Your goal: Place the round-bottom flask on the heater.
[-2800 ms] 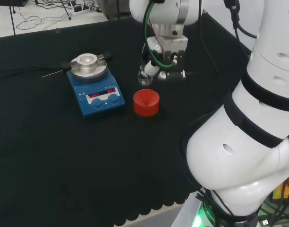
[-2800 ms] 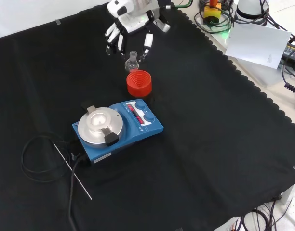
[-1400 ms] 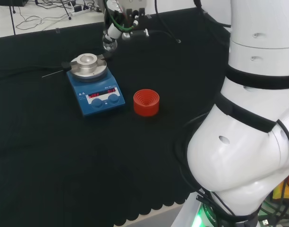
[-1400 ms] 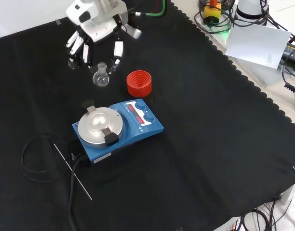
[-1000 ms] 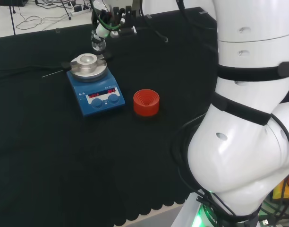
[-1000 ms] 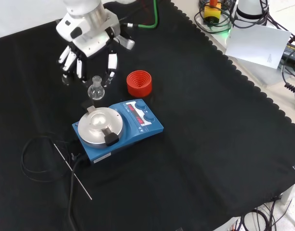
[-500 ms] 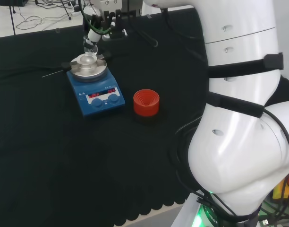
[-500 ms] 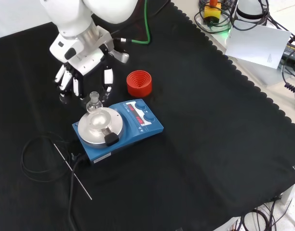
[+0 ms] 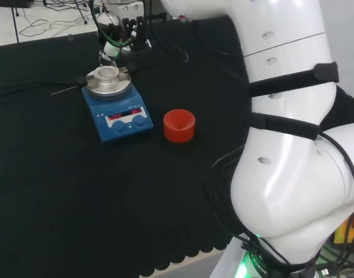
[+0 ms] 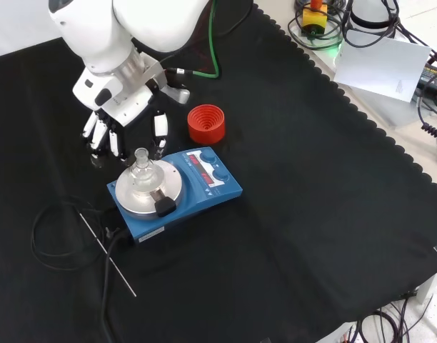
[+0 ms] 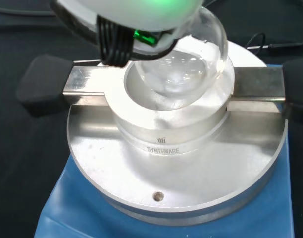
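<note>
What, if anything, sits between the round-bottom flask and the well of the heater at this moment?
Nothing visible does. In the wrist view the round-bottom flask has its bulb right at the open well of the heater, with only bare metal under it. The red stand sits off to the side.

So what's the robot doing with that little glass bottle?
The robot's hand is holding a round-bottom flask by its neck over the blue heater. The flask's round belly sits in or just above the metal cup on top; the hand has not let go. The red ribbed stand beside the heater is empty.
</note>
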Tool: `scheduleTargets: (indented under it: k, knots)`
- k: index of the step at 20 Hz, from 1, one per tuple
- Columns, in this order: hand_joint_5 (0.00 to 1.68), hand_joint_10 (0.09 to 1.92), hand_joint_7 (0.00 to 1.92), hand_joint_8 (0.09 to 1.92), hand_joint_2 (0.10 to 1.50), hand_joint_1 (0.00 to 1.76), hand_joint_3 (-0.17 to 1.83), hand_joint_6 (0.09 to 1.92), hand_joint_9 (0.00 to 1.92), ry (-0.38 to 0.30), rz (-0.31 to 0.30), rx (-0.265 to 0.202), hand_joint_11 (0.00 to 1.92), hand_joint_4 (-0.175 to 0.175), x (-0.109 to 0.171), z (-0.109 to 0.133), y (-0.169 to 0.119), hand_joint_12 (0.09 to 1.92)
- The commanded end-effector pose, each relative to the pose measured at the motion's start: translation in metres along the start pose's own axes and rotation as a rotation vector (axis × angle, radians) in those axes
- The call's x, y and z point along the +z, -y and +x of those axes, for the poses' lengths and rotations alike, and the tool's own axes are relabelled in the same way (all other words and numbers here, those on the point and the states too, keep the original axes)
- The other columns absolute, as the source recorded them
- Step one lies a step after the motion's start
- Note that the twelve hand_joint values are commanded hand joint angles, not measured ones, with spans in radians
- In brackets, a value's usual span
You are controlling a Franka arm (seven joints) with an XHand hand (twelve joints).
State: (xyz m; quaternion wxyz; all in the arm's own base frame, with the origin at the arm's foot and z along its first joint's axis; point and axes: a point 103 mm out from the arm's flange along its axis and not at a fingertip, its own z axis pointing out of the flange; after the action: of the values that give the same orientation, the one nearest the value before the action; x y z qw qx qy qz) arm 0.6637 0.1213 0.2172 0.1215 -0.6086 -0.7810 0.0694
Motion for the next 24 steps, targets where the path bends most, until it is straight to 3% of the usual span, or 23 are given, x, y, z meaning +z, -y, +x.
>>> scheduleTargets:
  k: [1,12,14,16,17,20,24]
  knots:
    - [1.17,0.59,0.36,0.68,0.66,1.14,0.74,0.89,0.65,0.002,0.02,-0.003,0.4,-0.002,0.007,-0.002,-0.003,1.33]
    - [1.16,0.59,0.35,0.68,0.67,1.14,0.74,0.91,0.65,-0.011,0.028,-0.023,0.4,-0.001,0.012,0.002,0.003,1.33]
    - [1.12,0.61,0.31,0.69,0.76,1.11,0.59,0.91,0.62,-0.022,0.028,-0.041,0.38,0.065,0.012,0.004,0.006,1.34]
    - [0.92,0.63,0.25,0.69,0.7,1.02,0.57,0.88,0.56,-0.033,0.033,-0.056,0.32,-0.01,0.012,0.007,0.009,1.36]
    - [0.78,0.65,0.21,0.69,0.65,0.98,0.58,0.85,0.52,-0.034,0.033,-0.059,0.28,-0.031,0.012,0.009,0.011,1.37]
    - [0.44,0.69,0.11,0.69,0.59,0.87,0.55,0.64,0.4,-0.028,0.03,-0.053,0.17,-0.046,0.009,0.014,0.017,1.41]
    - [0.33,0.74,0.03,0.68,0.6,0.8,0.45,0.34,0.3,-0.012,0.014,-0.037,0.07,-0.043,0.006,0.018,0.03,1.43]
